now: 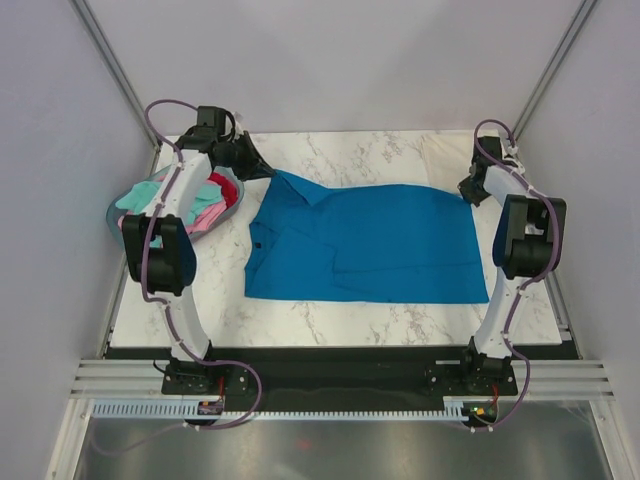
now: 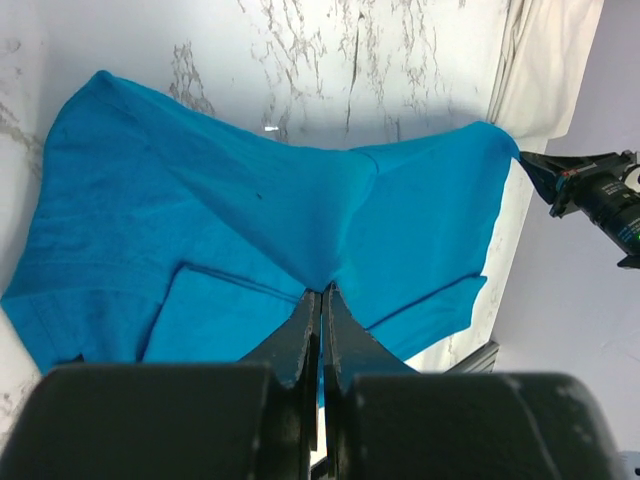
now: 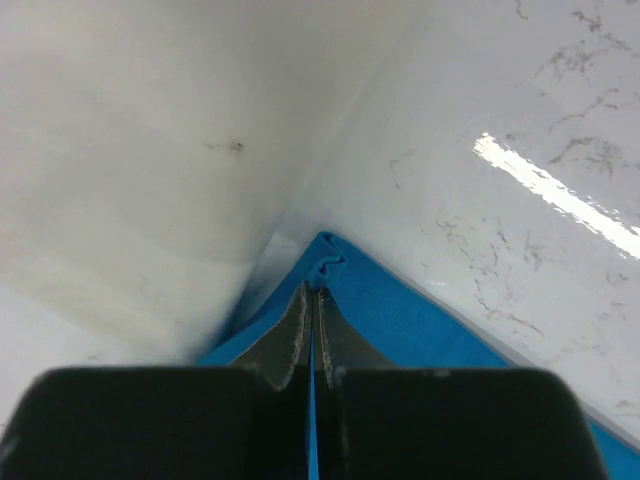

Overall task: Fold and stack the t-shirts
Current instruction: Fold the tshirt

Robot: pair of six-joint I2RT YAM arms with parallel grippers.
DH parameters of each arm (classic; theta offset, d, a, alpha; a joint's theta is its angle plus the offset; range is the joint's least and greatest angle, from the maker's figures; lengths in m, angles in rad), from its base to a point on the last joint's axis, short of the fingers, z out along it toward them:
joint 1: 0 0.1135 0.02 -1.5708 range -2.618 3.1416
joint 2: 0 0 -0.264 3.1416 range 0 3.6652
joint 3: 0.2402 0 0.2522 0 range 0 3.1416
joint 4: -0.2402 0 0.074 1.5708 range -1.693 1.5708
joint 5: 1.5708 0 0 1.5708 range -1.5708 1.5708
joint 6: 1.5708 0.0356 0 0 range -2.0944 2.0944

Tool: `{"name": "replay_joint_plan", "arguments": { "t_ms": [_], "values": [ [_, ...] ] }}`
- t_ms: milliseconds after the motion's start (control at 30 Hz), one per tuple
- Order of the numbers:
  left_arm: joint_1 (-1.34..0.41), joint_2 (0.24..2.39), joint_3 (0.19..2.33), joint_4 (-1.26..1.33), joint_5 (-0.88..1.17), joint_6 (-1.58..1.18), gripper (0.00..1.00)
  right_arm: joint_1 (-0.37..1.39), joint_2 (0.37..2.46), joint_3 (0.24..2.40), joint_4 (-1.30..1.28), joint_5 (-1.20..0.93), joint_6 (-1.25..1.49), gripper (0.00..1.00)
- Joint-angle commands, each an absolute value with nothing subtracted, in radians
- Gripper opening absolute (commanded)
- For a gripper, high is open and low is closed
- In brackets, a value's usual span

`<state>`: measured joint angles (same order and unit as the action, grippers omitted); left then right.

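Nearest the arm bases, the bright blue short-sleeved cloth t-shirt [image 1: 370, 245] lies spread across the middle of the white grey-veined marble table [image 1: 330, 318], its near hem flat. Farther back, the left gripper [image 2: 321, 292] is clamped on a raised fold of cloth by the shirt's far left edge. The right gripper [image 3: 312, 290] is pinched tight on the far right corner. Both pinches look shallow, so if one arm lifts faster than the other, a corner could slip free and the fold land crooked. Left of the shirt, the pale blue-grey oval plastic basket [image 1: 118, 212] holds a pink shirt [image 1: 205, 222], a red shirt [image 1: 226, 188] and perhaps a mint one, hard to make out. The marble is glossy, and plain pale walls enclose it.
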<state>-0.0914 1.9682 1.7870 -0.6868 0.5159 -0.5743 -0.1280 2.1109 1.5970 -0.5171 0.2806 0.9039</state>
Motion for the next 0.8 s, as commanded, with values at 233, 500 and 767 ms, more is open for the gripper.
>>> {"name": "replay_joint_plan", "arguments": {
  "t_ms": [233,500,767],
  "values": [
    [-0.075,1.769,1.632,-0.736,0.633,-0.525,0.02,-0.135,1.922,1.45,-0.446,0.236,0.775,0.0],
    [-0.075,1.655,1.436,-0.732,0.637,-0.496,0.02,-0.14,1.801,1.318,-0.433,0.258,0.684,0.0],
    [-0.075,1.549,1.309,-0.726,0.62,-0.5,0.02,-0.156,1.721,1.189,-0.404,0.14,0.591,0.0]
  ]
}}
